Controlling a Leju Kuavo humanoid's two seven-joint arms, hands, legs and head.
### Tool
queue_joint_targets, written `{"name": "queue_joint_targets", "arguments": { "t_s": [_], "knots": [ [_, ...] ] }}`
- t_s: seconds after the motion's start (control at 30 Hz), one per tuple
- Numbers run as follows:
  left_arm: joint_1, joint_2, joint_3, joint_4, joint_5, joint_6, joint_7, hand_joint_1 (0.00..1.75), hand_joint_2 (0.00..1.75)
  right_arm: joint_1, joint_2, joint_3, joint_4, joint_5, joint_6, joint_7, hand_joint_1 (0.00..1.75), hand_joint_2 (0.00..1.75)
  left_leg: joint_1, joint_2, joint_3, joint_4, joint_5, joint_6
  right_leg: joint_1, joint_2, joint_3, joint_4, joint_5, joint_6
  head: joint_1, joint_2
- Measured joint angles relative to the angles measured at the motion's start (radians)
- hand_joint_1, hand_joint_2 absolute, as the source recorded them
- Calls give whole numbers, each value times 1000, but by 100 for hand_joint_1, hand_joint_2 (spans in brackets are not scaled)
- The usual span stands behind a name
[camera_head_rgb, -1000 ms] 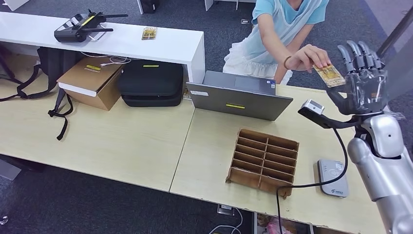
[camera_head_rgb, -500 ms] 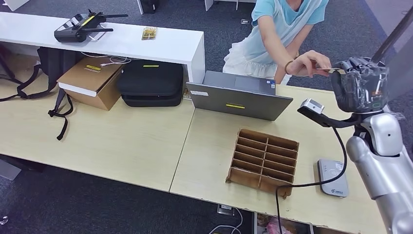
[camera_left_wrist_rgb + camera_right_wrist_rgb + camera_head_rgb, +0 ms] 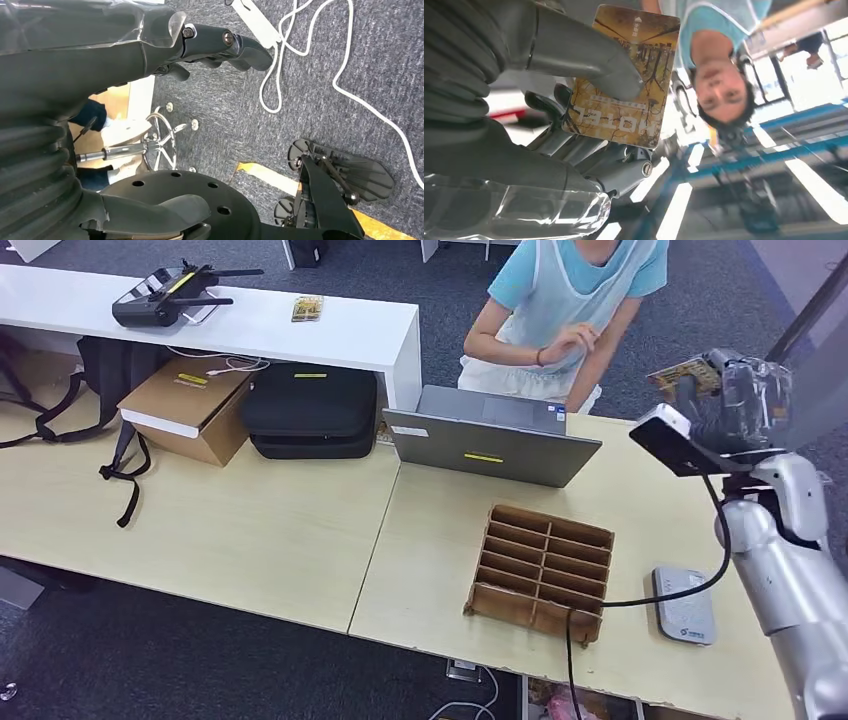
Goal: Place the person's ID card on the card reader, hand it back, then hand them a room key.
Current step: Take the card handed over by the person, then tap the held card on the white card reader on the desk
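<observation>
Nearest me on the desk edge sits the card reader (image 3: 685, 604), flat and unobstructed, below my right arm; I judge it sits there so the hand can drop straight down to it. Beside it, the cardboard divider tray (image 3: 541, 570). Above, my right hand (image 3: 735, 400) is raised with the ID card (image 3: 622, 75) pinned between thumb and fingers, most of its face exposed. Beyond, the laptop (image 3: 490, 435), then the person (image 3: 565, 300), one hand drawn in to the chest. My left hand (image 3: 125, 45) hangs toward the floor, holding nothing, fingers loosely extended.
</observation>
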Motion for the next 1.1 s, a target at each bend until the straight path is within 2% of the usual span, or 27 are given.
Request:
{"name": "queue_joint_targets", "arguments": {
  "t_s": [0.13,0.33,0.5,0.63,0.83,0.97,1.1],
  "knots": [
    [3,1,0,0,16,0,0,0,175,-88,-14,-68,36,-293,319,58,175,175,0,-1,0,1,0,0,0,-1,0,0,0,0,0,0],
    [7,2,0,0,30,0,0,0,175,-166,-89,-149,118,-470,567,104,175,175,-1,-3,-1,2,0,1,-1,-3,-1,-1,0,0,0,0],
    [12,3,0,0,40,0,0,0,175,-145,-181,-217,156,-590,718,117,175,175,-1,-4,-2,2,0,1,-1,-4,-1,-1,0,0,0,0],
    [14,3,0,0,44,0,0,0,175,-61,-246,-268,161,-679,799,115,175,175,-1,-6,-2,2,0,1,-1,-6,-1,-2,0,0,0,0],
    [18,6,0,0,44,0,0,0,175,138,-318,-353,114,-763,847,117,175,175,-1,-6,-3,2,0,2,0,-7,-1,-2,0,1,0,0],
    [19,8,0,0,39,0,0,0,175,308,-339,-428,28,-804,879,144,175,175,-1,-6,-4,1,0,2,0,-7,-1,-1,-1,1,0,0],
    [19,10,0,0,31,0,0,0,175,402,-341,-465,-18,-794,893,171,175,175,-1,-4,-3,1,0,2,0,-5,-2,-1,-1,1,0,0]
  ]
}}
